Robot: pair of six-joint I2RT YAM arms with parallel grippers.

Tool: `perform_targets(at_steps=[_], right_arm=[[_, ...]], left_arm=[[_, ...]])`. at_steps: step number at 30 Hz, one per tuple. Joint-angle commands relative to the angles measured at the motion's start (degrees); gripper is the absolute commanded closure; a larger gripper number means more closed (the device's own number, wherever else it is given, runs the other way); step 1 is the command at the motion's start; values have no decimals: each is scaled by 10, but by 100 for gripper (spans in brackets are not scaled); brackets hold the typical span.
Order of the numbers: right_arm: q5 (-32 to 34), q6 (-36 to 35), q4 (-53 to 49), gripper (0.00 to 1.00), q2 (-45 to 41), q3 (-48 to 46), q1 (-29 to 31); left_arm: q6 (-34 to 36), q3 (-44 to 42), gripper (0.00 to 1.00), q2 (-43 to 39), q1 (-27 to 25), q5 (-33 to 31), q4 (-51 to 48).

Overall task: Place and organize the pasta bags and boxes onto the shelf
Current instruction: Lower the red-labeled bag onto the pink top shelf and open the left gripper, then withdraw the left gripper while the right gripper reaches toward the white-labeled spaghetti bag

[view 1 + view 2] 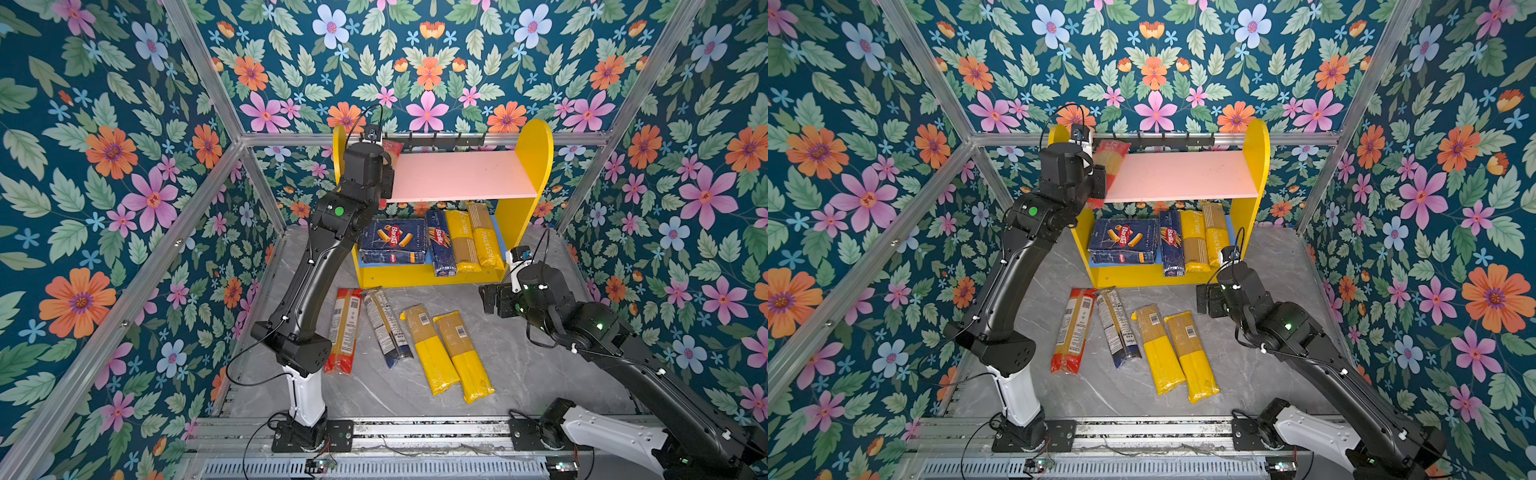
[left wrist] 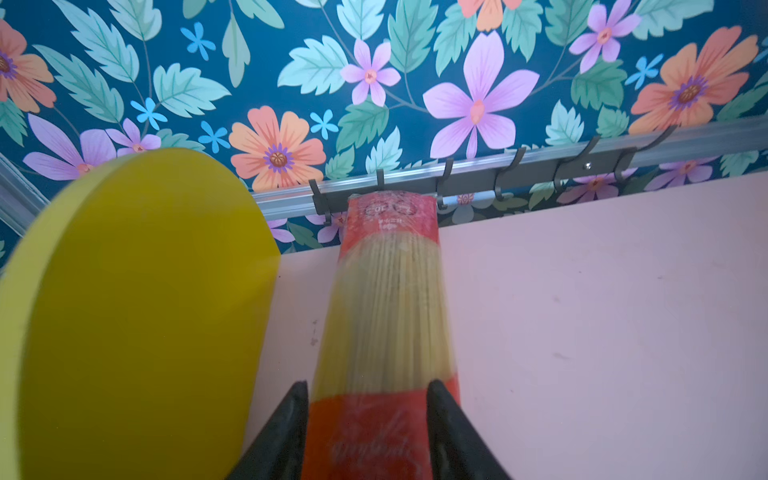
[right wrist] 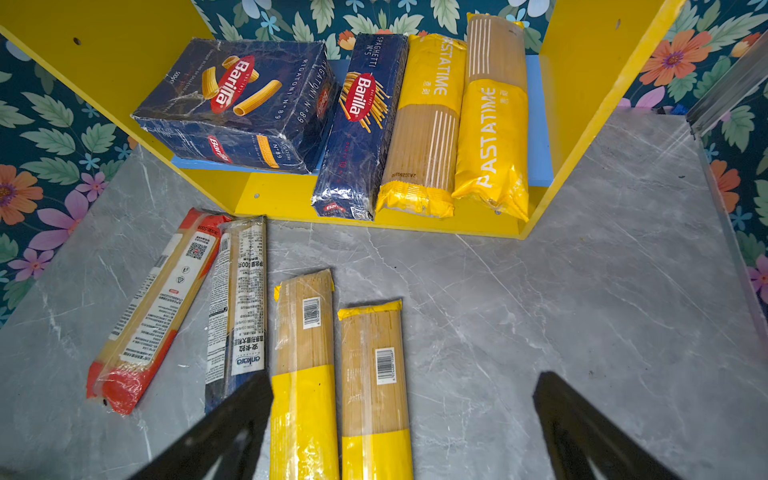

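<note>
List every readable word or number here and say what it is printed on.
"Barilla", "RIGATONI N°89": rigatoni box.
"Barilla", "SPAGHETTI N°5": spaghetti box.
"PASTATIME": yellow bags on the shelf's lower board.
"ankara": clear blue-ended bag on the table.
Red-ended table bag and barcoded yellow bags: print too small.
Red-ended bag over the pink board: blurred.

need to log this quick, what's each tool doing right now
Left tool: around the red-ended spaghetti bag; gripping or loose, cannot tell.
Right tool: open, empty.
</note>
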Motion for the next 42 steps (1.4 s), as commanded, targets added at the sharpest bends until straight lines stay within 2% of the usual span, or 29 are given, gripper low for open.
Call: perform_targets(at_steps=[1,8,11,12,15,18,21,26,34,39,42], right_arm=[[10,2,5,1,-6,1,0],[2,7,-12,1,-5,9,0],[-10,17,-21,1,-6,10,0],[-13,22,-23,1,-7,8,0],[-30,38,-29,1,-14,-3,1],[-48,59,-30,1,-25,-22,9],[-33,81,-30,1,-27,-36,51],[-11,122,-17,1,-5,-58,129],[-18,167,42,1,72,-86,210],[-60,172,116,1,130,-91,225],[-88,171,164,1,176,-95,227]], left_arm=[[-5,-1,50,-5,1,3,28],[-32,-31,50,-40,1,49,29],[-52,-61,45,-68,-1,76,26],[-57,-76,41,-83,-3,84,26],[-73,-133,19,-132,-14,82,26],[-103,-216,9,-207,-15,68,33],[-129,-315,0,-293,-14,58,41],[-181,-478,0,-418,-14,53,28],[-253,-731,0,-575,-14,48,-4],[-277,-809,0,-632,-14,14,-46],[-283,-828,0,-643,-14,19,-55]])
